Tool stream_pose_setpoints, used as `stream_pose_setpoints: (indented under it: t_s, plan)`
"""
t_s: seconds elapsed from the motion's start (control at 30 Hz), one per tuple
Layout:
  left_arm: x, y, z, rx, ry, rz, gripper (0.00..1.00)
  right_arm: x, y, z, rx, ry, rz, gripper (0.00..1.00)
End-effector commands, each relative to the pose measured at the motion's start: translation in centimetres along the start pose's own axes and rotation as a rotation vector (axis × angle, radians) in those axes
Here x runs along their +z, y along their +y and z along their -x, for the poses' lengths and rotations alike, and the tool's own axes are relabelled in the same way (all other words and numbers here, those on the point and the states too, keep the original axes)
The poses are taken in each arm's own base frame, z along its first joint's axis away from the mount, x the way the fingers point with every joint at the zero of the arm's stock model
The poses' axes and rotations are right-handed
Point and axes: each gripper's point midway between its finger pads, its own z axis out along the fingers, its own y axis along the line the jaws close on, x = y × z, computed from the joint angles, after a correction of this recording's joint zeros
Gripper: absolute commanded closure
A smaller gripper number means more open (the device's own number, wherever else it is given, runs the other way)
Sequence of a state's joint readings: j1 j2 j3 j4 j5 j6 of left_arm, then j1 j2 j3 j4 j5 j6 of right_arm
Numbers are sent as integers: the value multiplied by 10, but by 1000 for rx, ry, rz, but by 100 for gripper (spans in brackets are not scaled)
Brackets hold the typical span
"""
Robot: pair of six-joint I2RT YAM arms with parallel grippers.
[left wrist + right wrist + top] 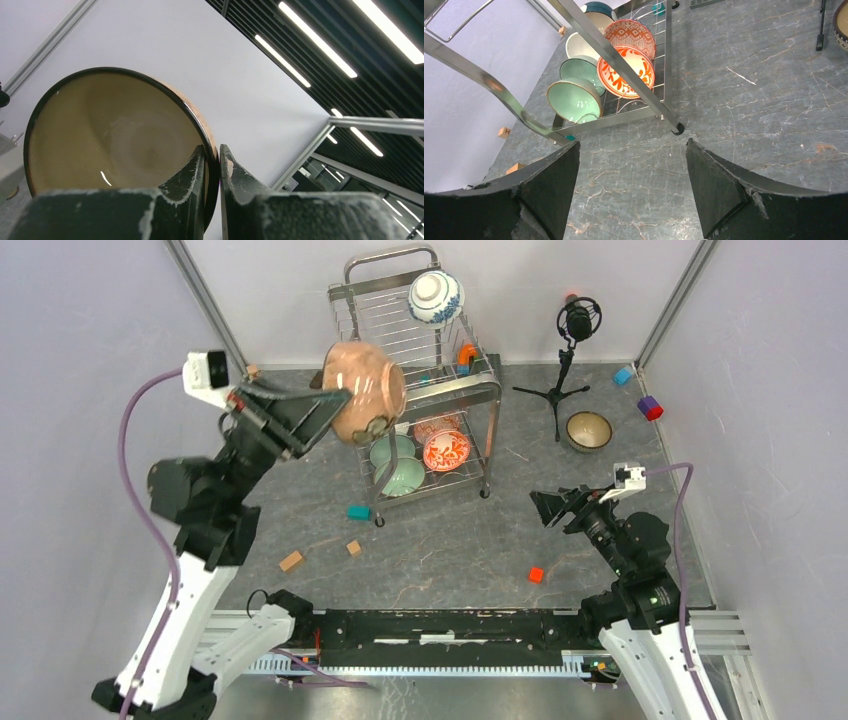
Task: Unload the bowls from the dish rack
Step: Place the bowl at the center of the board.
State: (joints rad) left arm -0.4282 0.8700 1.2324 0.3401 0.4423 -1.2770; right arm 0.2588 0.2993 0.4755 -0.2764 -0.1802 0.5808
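Nearest me, my right gripper (631,150) hangs wide open and empty over the table (749,100). My left gripper (212,150) pinches the rim of the brown bowl (110,135), held aloft beside the dish rack (452,388). Pale green bowls (574,100) and red-and-white bowls (446,450) stand in its lower tier, and a blue-and-white bowl (436,297) sits up top.

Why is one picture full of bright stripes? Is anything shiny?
Left wrist view: the camera looks up, so ceiling lights show as glowing stripes, and a small glint sits inside the brown bowl. Right wrist view: the dish rack tube shines with a bright spot. Top external view: even light, only soft shadows.
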Motion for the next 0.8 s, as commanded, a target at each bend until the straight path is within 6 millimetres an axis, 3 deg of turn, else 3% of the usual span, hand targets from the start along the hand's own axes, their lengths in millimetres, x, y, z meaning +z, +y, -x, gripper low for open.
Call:
stream_pose_setpoints:
  t_s: [0.0,0.17,0.33,0.53,0.77]
  plan:
    - [-33,-32,0,103,-58,-64,98,-1,7,-6,40,8,46,17]
    - [-56,-27,-21,188,35,6,98,-1,16,-4,70,12,83,17]
    - [-60,-27,-27,285,101,47,98,2,10,-1,54,-9,56,17]
    - [-33,-10,-27,281,179,68,98,10,5,-8,55,15,48,17]
    - [4,-24,-23,298,228,45,98,11,-8,-15,19,33,-5,17]
